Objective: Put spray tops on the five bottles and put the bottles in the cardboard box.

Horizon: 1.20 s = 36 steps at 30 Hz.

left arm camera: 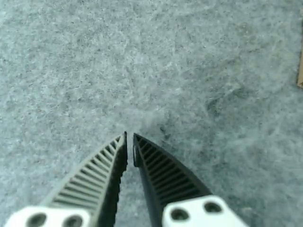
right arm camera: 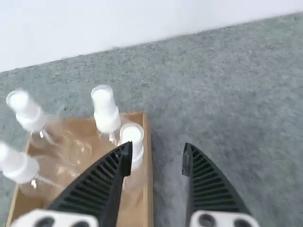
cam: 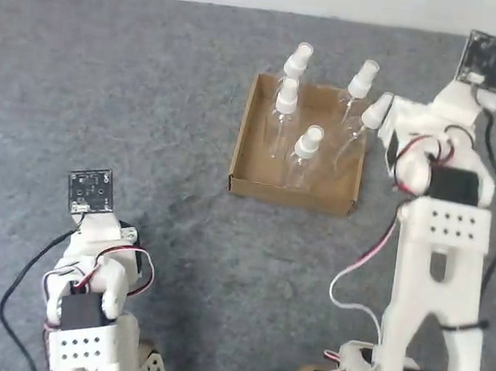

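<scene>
last bottle in, right arm beside it

all five bottles (cam: 284,118) wear spray tops (cam: 310,139) and stand in the cardboard box (cam: 249,163). right gripper (right arm camera: 154,158) hangs part open astride the box's wall, one finger beside the fifth bottle (right arm camera: 131,142), gripping nothing. left gripper (left arm camera: 129,138) is pinched nearly closed, empty, over carpet (left arm camera: 151,56). next: move the right gripper in to that bottle's top and close on it.
</scene>
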### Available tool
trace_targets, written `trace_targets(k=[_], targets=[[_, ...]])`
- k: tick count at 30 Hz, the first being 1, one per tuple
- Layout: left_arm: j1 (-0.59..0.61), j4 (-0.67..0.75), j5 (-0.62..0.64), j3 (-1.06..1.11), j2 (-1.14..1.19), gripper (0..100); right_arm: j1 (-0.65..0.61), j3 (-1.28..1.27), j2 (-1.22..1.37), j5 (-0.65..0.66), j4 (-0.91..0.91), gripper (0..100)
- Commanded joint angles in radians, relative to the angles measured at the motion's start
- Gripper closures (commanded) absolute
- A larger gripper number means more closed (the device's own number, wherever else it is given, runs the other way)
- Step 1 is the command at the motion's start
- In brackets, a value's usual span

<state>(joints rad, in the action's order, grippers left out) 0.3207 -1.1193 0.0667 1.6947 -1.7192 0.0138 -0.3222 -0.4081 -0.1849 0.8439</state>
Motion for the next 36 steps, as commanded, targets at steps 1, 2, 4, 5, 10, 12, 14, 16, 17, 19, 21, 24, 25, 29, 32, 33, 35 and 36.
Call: trace_targets(k=[1, 2, 4, 5, 10, 12, 14, 16, 17, 19, 21, 24, 25, 29, 32, 33, 35, 36], targets=[[-0.003, 0.011, 0.009, -0.004, -0.008, 99, -0.008, 0.123, 0.061, -0.017, -0.025, 86.5], [-0.003, 0.011, 0.009, -0.004, -0.008, 99, -0.008, 0.133, 0.079, -0.017, -0.025, 86.5], [-0.003, 0.011, 0.009, -0.004, -0.008, 99, -0.008, 0.155, 0.114, -0.017, -0.025, 86.5], [-0.003, 0.011, 0.009, -0.004, -0.008, 99, -0.010, 0.167, 0.131, -0.017, -0.028, 86.6], [-0.003, 0.011, 0.009, -0.004, -0.008, 99, -0.044, 0.209, 0.188, -0.017, -0.028, 86.8], [-0.003, 0.011, 0.009, -0.004, -0.008, 99, -0.056, 0.210, 0.194, -0.015, -0.035, 86.8], [-0.003, 0.011, 0.009, -0.004, -0.008, 99, -0.061, 0.210, 0.194, -0.015, -0.035, 86.8], [-0.003, 0.011, 0.009, -0.004, -0.008, 99, -0.061, 0.210, 0.194, -0.015, -0.035, 86.7], [-0.003, 0.011, 0.009, -0.004, -0.008, 99, -0.061, 0.210, 0.197, -0.015, -0.035, 86.7], [-0.003, 0.011, 0.009, -0.004, -0.008, 99, -0.061, 0.210, 0.205, -0.015, -0.035, 86.7], [-0.003, 0.011, 0.009, -0.004, -0.008, 99, -0.061, 0.209, 0.206, -0.015, -0.035, 86.5], [-0.003, 0.011, 0.009, -0.004, -0.008, 99, -0.061, 0.210, 0.205, -0.014, -0.036, 86.5], [-0.003, 0.011, 0.009, -0.004, -0.008, 99, -0.065, 0.210, 0.205, -0.014, -0.036, 86.5], [-0.003, 0.011, 0.009, -0.004, -0.008, 99, -0.088, 0.209, 0.205, 0.014, -0.036, 86.4], [-0.003, 0.011, 0.009, -0.004, -0.008, 99, -0.093, 0.206, 0.206, 0.021, -0.048, 86.4], [-0.003, 0.011, 0.009, -0.004, -0.008, 99, -0.093, 0.206, 0.206, 0.021, -0.053, 86.4], [-0.003, 0.011, 0.009, -0.004, -0.008, 99, -0.090, 0.204, 0.206, 0.021, -0.053, 86.4], [-0.003, 0.011, 0.009, -0.004, -0.008, 99, -0.088, 0.204, 0.206, 0.021, -0.051, 86.4]])
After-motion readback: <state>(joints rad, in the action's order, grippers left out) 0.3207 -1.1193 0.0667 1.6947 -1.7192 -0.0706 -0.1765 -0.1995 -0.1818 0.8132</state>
